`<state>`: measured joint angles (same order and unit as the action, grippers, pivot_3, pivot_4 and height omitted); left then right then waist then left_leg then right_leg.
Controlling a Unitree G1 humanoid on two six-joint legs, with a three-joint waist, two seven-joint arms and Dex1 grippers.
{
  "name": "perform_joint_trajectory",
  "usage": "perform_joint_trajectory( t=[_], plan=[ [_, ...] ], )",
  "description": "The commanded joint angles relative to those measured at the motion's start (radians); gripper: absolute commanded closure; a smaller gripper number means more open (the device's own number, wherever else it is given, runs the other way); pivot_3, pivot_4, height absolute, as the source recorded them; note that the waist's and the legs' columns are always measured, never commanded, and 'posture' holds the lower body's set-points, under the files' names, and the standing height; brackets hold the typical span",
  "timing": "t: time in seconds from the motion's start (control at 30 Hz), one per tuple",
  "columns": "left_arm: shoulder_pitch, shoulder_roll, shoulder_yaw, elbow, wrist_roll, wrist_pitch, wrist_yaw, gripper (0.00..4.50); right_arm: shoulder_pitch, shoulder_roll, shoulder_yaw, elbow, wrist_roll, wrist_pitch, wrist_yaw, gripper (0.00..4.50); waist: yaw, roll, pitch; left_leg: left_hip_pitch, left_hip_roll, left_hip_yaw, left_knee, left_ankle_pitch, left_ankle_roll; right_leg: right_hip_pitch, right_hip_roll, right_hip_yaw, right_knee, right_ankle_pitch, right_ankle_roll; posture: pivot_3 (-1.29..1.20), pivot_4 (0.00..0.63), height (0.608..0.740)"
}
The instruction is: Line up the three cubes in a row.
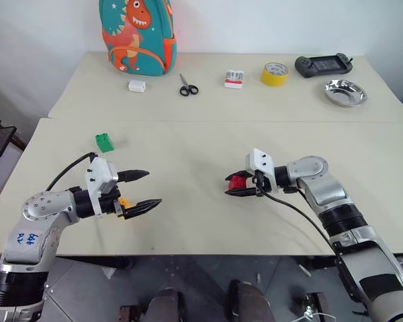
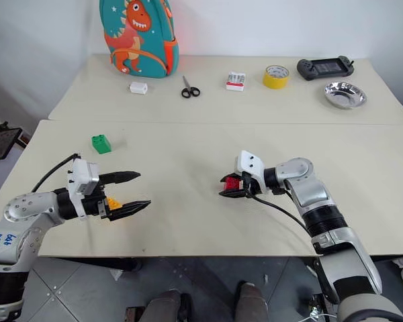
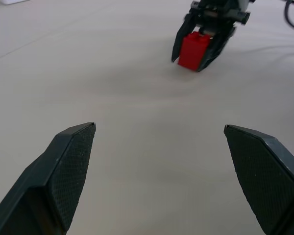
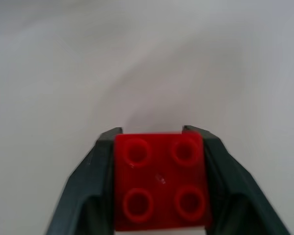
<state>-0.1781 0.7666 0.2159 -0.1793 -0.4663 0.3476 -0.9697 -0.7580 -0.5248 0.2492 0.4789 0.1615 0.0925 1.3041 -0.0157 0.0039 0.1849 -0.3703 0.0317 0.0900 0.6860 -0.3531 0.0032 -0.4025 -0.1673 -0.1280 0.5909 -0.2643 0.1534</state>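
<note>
On the near table [image 1: 188, 221], farthest left, the green cube [image 1: 105, 141] sits alone on the tabletop, at about eleven o'clock from the left gripper [image 1: 145, 189] and well apart from it. The left gripper hangs just above the table's left part, pointing toward three o'clock, its two black fingers spread wide with nothing between them. The yellow-orange cube [image 2: 113, 201] lies on the table beneath this gripper, seen past the base of its nearer finger; whether it touches the finger cannot be told. Across a bare stretch of tabletop, at three o'clock from the left gripper, the right gripper [image 1: 230, 184] points toward nine o'clock, facing it, and has the red cube [image 4: 160, 182] clamped between its fingers [image 4: 90, 186], studs toward the wrist camera; the left wrist view shows the cube's lower edge at or just over the table. On the far table [image 1: 87, 100], running left to right, stand a teal dinosaur backpack [image 1: 138, 35], a small white block [image 1: 136, 86], black-handled scissors [image 1: 187, 86], a red-and-white striped item [image 1: 234, 80], a roll of yellow tape [image 1: 275, 74], a black handheld controller [image 1: 323, 65] and a metal bowl [image 1: 345, 92], all at twelve o'clock from the grippers and well clear of the cubes.
</note>
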Motion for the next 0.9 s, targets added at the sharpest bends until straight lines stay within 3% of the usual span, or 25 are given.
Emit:
perform_joint_trajectory(
  t=[0.03,0.13,0.2,0.4,0.5,0.6,0.67,0.73,0.9],
  plan=[
    [0.018,0.043,0.126,0.071,-0.008,-0.058,-0.012,0.0,0.004,-0.004,-0.082,-0.04,0.069,-0.059,0.029,1.04,-0.006,0.0,0.0,0.0,0.0,0.0,0.0,0.0,0.0,0.0,0.0,0.0,0.0,0.0,0.0,0.0,0.15,0.74],
    [0.07,0.063,0.288,0.23,-0.046,-0.128,-0.05,0.0,0.056,-0.016,-0.202,-0.12,0.192,-0.125,0.069,0.04,-0.012,0.0,0.0,0.0,0.0,0.0,-0.001,0.0,0.0,0.0,0.0,0.0,0.0,0.0,0.0,0.0,0.15,0.74],
    [0.11,0.084,0.357,0.301,-0.057,-0.135,-0.075,0.0,0.097,-0.019,-0.26,-0.167,0.249,-0.161,0.089,0.04,-0.014,0.0,0.0,0.0,0.0,0.0,-0.003,0.0,-0.001,-0.001,0.0,-0.001,0.0,0.0,0.0,0.0,0.15,0.74],
    [0.31,0.079,0.5,0.375,-0.053,-0.162,-0.109,0.0,0.322,-0.043,-0.367,-0.406,0.436,-0.036,0.107,0.04,-0.013,-0.001,0.0,0.001,0.001,0.001,-0.003,-0.001,-0.001,-0.002,0.0,-0.001,0.0,0.0,0.0,0.0,0.15,0.74],
    [0.387,0.018,0.545,0.389,-0.057,-0.185,-0.058,0.0,0.45,-0.027,-0.372,-0.428,0.42,-0.129,0.135,0.04,-0.01,-0.002,0.0,0.001,0.001,0.002,-0.003,-0.001,-0.001,-0.002,0.0,0.0,0.0,0.0,0.0,0.0,0.15,0.74],
    [0.417,-0.05,0.573,0.36,-0.074,-0.185,0.008,0.0,0.494,0.014,-0.405,-0.429,0.444,-0.138,0.065,0.04,-0.01,-0.002,0.0,0.001,0.001,0.003,-0.002,-0.001,0.0,-0.002,0.0,0.002,0.0,0.0,0.0,0.0,0.15,0.74],
    [0.424,-0.145,0.579,0.264,-0.101,-0.179,0.106,0.0,0.513,0.051,-0.424,-0.446,0.428,-0.188,0.007,0.04,-0.011,-0.003,-0.001,0.002,0.001,0.004,-0.002,-0.001,0.0,-0.002,0.0,0.002,0.001,0.0,-0.001,0.0,0.15,0.74],
    [0.407,-0.245,0.581,0.165,-0.16,-0.141,0.215,0.0,0.524,0.083,-0.441,-0.461,0.412,-0.237,-0.047,0.04,-0.01,-0.004,-0.002,0.003,0.001,0.004,-0.002,-0.001,0.0,-0.002,0.0,0.003,0.002,0.001,-0.001,0.0,0.15,0.74],
    [0.298,-0.377,0.505,0.021,-0.122,-0.156,0.445,0.0,0.551,0.086,-0.453,-0.461,0.392,-0.293,-0.091,0.04,0.004,-0.009,-0.005,0.003,0.001,0.003,-0.001,-0.001,-0.001,-0.002,0.0,0.003,0.003,0.001,-0.002,0.0,0.15,0.74]
  ],
)
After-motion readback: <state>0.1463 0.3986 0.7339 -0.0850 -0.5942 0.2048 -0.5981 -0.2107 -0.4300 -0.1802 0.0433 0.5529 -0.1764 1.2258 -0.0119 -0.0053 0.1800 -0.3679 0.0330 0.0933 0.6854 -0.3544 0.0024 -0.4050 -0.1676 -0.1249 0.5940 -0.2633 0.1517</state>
